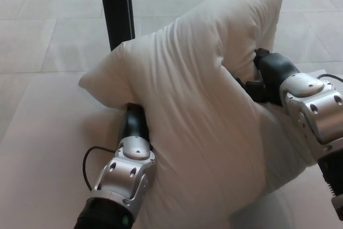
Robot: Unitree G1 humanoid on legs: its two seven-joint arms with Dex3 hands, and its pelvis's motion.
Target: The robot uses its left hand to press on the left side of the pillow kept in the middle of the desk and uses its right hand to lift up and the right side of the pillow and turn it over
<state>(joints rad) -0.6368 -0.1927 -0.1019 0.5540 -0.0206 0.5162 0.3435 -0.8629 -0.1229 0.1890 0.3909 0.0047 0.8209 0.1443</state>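
I see the white pillow [198, 116] filling the centre of the frame, raised on its right side so one corner points to the upper right, its lower part on the pale desk [37, 148]. My left hand [135, 123] comes up from the lower left and pushes under the pillow's left edge; its fingers are buried, so I cannot tell how they sit. My right hand [262, 79], at centre right, has its fingers clamped into the pillow's fabric. A black post [115, 6] stands at upper left.
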